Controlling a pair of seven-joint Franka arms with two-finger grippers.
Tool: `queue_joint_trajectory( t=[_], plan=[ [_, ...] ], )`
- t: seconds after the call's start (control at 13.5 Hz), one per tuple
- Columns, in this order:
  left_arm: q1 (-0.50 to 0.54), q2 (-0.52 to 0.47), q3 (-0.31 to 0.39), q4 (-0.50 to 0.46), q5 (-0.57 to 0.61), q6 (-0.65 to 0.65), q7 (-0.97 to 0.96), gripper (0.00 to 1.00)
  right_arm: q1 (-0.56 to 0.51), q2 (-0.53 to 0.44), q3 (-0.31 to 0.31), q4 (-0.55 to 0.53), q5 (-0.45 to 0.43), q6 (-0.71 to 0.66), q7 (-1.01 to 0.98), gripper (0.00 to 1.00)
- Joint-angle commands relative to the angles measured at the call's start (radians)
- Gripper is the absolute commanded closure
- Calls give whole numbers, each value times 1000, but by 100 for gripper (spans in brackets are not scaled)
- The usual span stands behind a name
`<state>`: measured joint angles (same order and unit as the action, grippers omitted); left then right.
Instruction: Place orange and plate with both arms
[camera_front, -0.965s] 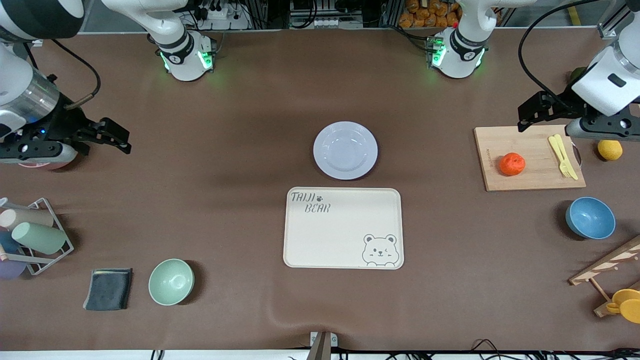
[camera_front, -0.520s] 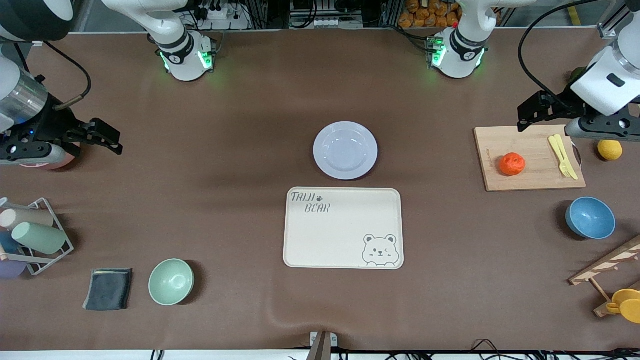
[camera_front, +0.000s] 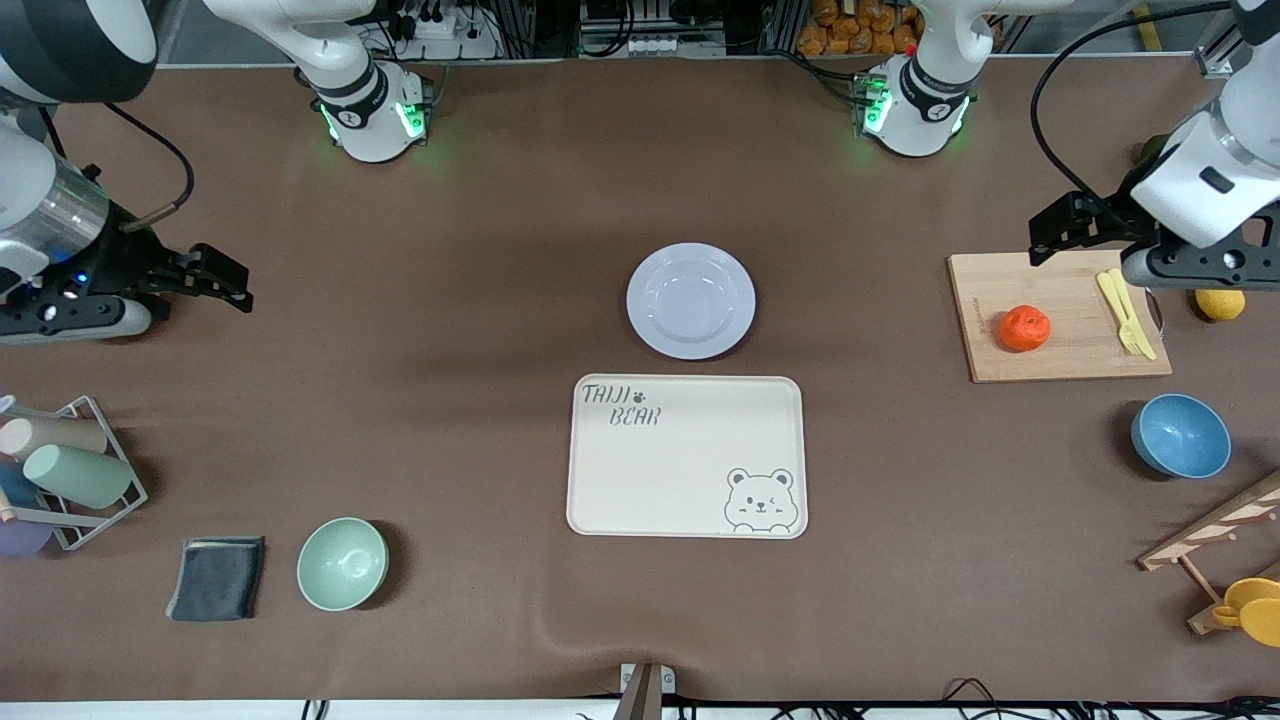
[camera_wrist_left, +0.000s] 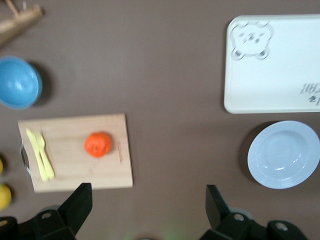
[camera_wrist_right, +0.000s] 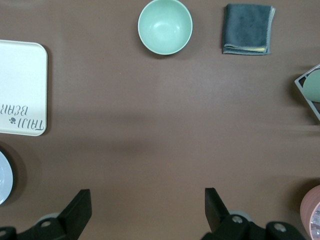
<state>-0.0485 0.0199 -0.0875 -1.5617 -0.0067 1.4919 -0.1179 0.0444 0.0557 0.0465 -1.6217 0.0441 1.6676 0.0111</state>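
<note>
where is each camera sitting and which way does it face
Front: high across the table, facing both bases; left pincer over the board's corner, right pincer over bare cloth.
Left wrist: looks down past its open fingers at orange, plate, tray.
Right wrist: down past open fingers at green bowl.
Both wrist views share tray and plate.

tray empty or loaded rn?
Empty. The tray shows only its bear print; the plate sits on the table beside it, the orange on the cutting board.
</note>
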Motion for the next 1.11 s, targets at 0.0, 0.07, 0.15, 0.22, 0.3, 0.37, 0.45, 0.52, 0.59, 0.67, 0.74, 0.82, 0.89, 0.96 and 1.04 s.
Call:
queue_joint_trajectory(
  t=[0.0,0.07,0.15,0.22,0.3,0.37,0.45,0.52,0.59,0.67,0.74,0.82,0.89,0.96,1.04],
  plan=[
    [41,-5,-6,-67,22,-28,-22,0,6,30,7,2,11,-3,0,0],
    [51,6,-6,-95,28,-27,-22,0,11,35,7,3,13,0,0,0],
    [55,18,-8,-125,54,-28,-22,0,18,47,7,3,13,0,3,0],
    [67,18,-8,-183,73,-27,-22,0,31,55,7,3,13,1,4,0],
    [87,18,-8,-226,79,-27,-20,0,41,65,7,3,13,3,18,0],
    [110,20,-8,-259,80,-27,-22,0,51,76,7,3,14,6,44,0],
    [122,23,-6,-282,83,-25,-20,0,63,84,7,5,14,7,82,0],
    [134,29,-8,-308,109,-13,-20,0,72,93,7,5,29,9,99,0],
    [139,38,-9,-346,158,22,-22,0,71,105,7,3,74,9,99,0],
    [141,43,-8,-398,197,92,-22,0,66,118,6,3,118,12,98,0],
    [157,52,-8,-453,224,179,-22,0,61,128,6,3,137,15,98,0],
    [195,61,-9,-507,246,271,-20,0,61,138,6,3,138,24,98,0],
    [222,61,-9,-558,248,345,-17,0,63,142,6,2,140,26,99,0],
    [228,60,-12,-598,248,405,-14,0,67,151,7,2,145,26,99,0],
    [228,60,-12,-627,248,447,-14,0,69,153,7,-1,149,32,99,0]
  ],
)
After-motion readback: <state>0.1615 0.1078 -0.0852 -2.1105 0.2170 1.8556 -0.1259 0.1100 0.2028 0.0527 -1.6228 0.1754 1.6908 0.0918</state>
